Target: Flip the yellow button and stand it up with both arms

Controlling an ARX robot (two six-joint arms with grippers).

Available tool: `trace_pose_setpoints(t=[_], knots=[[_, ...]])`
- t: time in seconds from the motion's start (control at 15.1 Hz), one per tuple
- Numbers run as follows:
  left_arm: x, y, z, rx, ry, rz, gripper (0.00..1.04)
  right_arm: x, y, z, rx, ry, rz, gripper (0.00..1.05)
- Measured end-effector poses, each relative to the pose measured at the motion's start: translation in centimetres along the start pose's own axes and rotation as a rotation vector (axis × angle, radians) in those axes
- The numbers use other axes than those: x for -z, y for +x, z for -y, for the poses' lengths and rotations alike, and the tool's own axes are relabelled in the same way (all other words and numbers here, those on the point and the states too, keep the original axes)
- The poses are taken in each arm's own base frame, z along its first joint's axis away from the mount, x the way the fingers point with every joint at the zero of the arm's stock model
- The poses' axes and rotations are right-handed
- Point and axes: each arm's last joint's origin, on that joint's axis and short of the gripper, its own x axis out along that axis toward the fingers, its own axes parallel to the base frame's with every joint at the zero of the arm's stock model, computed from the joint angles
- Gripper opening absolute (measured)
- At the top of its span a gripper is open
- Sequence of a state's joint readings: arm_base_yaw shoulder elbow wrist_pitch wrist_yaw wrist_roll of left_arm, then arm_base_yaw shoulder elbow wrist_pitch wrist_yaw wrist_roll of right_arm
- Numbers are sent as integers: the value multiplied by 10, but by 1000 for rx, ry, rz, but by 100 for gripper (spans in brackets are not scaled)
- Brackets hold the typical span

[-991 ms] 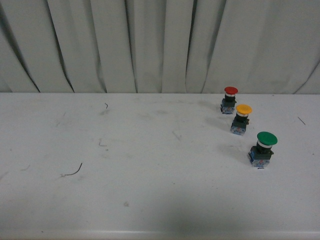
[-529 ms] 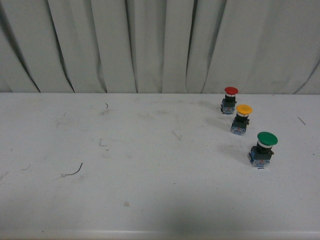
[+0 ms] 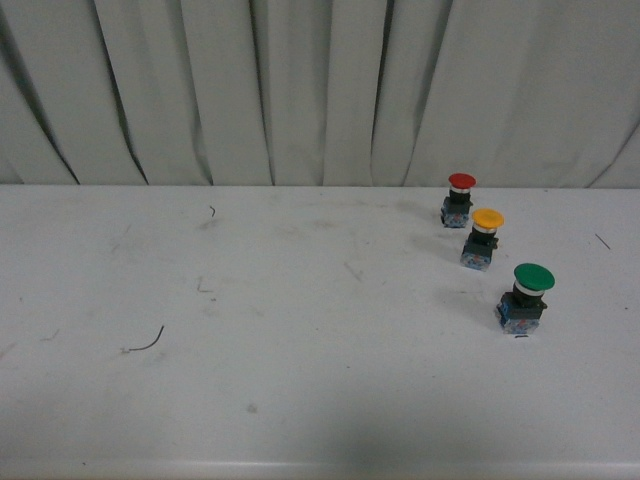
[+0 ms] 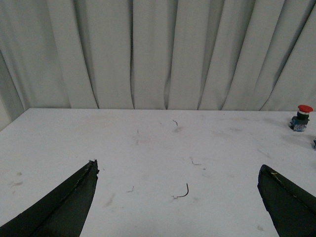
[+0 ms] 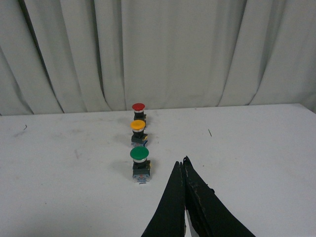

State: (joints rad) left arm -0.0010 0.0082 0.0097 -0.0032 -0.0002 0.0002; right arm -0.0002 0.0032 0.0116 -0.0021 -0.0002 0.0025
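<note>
The yellow button [image 3: 486, 238] stands upright, cap up, on the white table at the right, between a red-capped button [image 3: 459, 198] behind it and a larger green-capped button [image 3: 527, 299] in front. In the right wrist view the yellow button [image 5: 138, 131] is the middle one of the row. My right gripper [image 5: 182, 162] is shut and empty, short of the row and beside the green button [image 5: 139, 164]. My left gripper [image 4: 177, 168] is open and empty over the table's left part, far from the buttons. Neither arm shows in the front view.
A white table [image 3: 300, 300] with a grey curtain [image 3: 300, 90] behind it. A thin dark wire scrap [image 3: 148, 343] lies at the front left; it also shows in the left wrist view [image 4: 183, 191]. The red button [image 4: 301, 116] shows at that view's edge.
</note>
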Motion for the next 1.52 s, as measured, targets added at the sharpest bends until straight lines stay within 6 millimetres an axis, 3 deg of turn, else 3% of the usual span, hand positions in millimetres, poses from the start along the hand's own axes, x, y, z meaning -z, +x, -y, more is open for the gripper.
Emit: trace_pose_setpoints(t=[0.46,0.53,0.59,0.73,0.86,1.52], knots=[[0,0,0,0,0,0,98,0,0,0,0,0,-2,4],[0,0,0,0,0,0,98,0,0,0,0,0,-2,29],[0,0,0,0,0,0,98,0,0,0,0,0,-2,62],[0,0,0,0,0,0,98,0,0,0,0,0,-2,85],[0,0,0,0,0,0,98,0,0,0,0,0,-2,100],[0,0,0,0,0,0,98,0,0,0,0,0,-2,98]])
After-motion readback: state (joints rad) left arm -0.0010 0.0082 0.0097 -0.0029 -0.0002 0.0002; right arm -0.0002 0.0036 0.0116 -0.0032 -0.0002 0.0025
